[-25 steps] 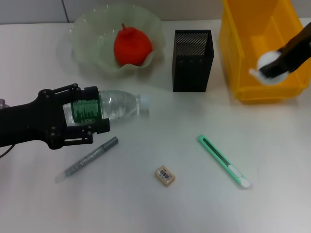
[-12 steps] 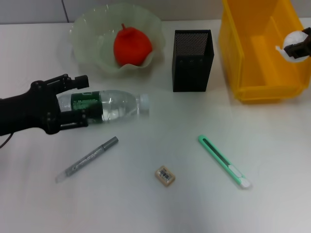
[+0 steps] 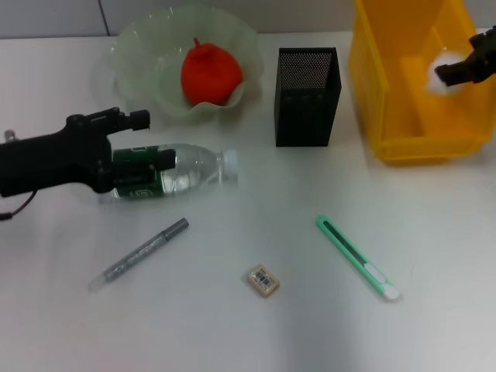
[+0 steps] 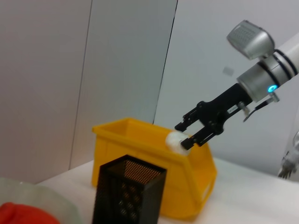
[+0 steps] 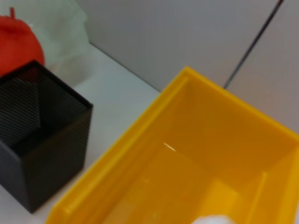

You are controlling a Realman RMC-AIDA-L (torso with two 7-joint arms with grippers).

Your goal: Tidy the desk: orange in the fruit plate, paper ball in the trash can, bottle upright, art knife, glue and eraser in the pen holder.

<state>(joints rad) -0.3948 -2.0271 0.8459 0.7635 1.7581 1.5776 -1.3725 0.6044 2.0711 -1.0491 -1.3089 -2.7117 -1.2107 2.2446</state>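
The white desk point(image 3: 434, 232) carries everything, and the 2 grippers work at opposite ends of it.

The yellow trash bin point(image 3: 387, 85) lies directly under the right gripper point(image 3: 457, 71). That gripper hangs above the bin's open top with its fingers clamped on the white paper ball point(image 3: 440, 68); in the left wrist view the ball point(image 4: 176, 139) sits pinched between the 2 black fingers, above the bin's rim point(image 4: 140, 140). The right wrist view looks straight down into the bin point(image 5: 196, 154), with a sliver of the ball point(image 5: 212, 219) at the frame's edge.

The pale green fruit plate point(image 3: 139, 46) sits beyond the left gripper point(image 3: 147, 139), and the orange point(image 3: 209, 74) rests inside it.

The clear water bottle point(image 3: 194, 169) lies on its side, its green-labelled body below the left gripper's fingers and its white cap pointing away from the gripper toward the pen holder. The fingers are spread above the bottle, not visibly pressing it.

The black mesh pen holder point(image 3: 307, 97) stands upright between the 2 grippers, just beside the bin.

The green art knife point(image 3: 356, 257) lies flat, well apart from both grippers. The grey glue pen point(image 3: 139, 253) lies just nearer the robot than the left gripper. The small tan eraser point(image 3: 263, 280) rests between glue pen and knife.
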